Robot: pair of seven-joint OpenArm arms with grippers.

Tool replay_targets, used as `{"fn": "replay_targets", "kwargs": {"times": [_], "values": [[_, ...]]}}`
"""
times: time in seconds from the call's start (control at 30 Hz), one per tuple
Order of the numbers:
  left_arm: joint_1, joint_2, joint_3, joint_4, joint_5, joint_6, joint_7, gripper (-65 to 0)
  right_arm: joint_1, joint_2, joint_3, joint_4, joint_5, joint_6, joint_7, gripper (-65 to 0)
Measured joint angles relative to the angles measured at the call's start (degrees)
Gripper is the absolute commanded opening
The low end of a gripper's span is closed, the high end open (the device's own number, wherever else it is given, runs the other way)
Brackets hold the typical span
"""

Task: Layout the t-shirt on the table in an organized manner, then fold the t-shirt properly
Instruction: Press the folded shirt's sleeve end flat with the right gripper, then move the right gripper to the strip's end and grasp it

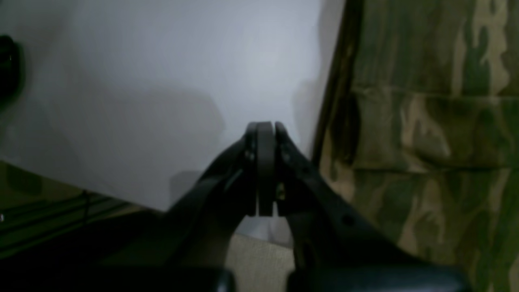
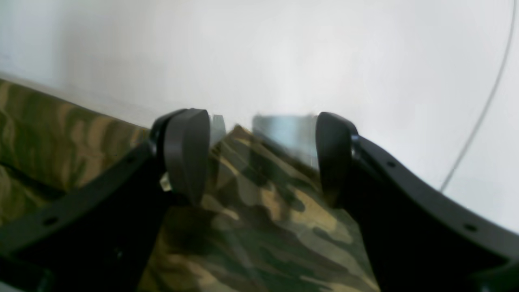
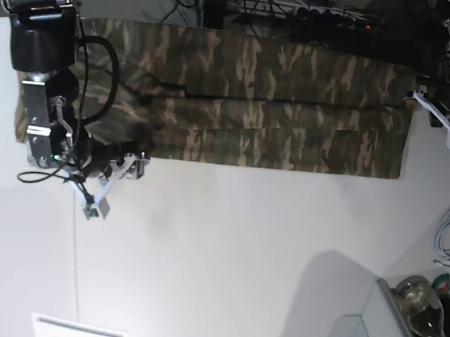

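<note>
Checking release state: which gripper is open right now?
The right gripper: jaws apart over the t-shirt. The left gripper is shut beside it, over the table.

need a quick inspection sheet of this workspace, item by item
surface: white table, mostly bare
job's things: camouflage t-shirt folded into a long band along the far edge
clutter: bottle at the near corner
grippers: left gripper shut, beside the shirt's edge, holding nothing; right gripper open over a shirt corner
cables: white cable coiled on the table
surroundings: cables and power strip behind the table
</note>
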Motion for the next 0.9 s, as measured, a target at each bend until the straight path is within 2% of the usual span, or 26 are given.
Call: {"fn": "replay_targets", "kwargs": {"times": [0.2, 0.37, 0.43, 0.53, 0.6, 0.9], "values": [[0.0, 0.0, 0.0, 0.0, 0.0, 0.0, 0.0, -65.0, 0.0, -1.5, -0.2, -0.9, -0.2, -0.2, 0.4, -27.3], [0.0, 0.0, 0.0, 0.0, 0.0, 0.0, 0.0, -65.0, 0.0, -1.1, -0.2, -0.9, -0.2, -0.2, 0.3, -27.9], [0.0, 0.0, 0.0, 0.0, 0.0, 0.0, 0.0, -65.0, 0.0, -1.2, -0.2, -0.9, -0.2, -0.2, 0.2, -35.1], [0.0, 0.0, 0.0, 0.0, 0.0, 0.0, 0.0, -65.0, -0.1, -1.3, -0.2, -0.9, -0.1, -0.2, 0.0, -54.9], [0.0, 0.0, 0.0, 0.0, 0.0, 0.0, 0.0, -65.0, -0.1, -1.3, -0.2, -0.9, 0.0, -0.2, -0.1, -64.7], [0.0, 0.0, 0.0, 0.0, 0.0, 0.0, 0.0, -65.0, -1.0, -1.2, 0.2, 1.9, -0.3, -0.2, -0.5, -64.7]]}}
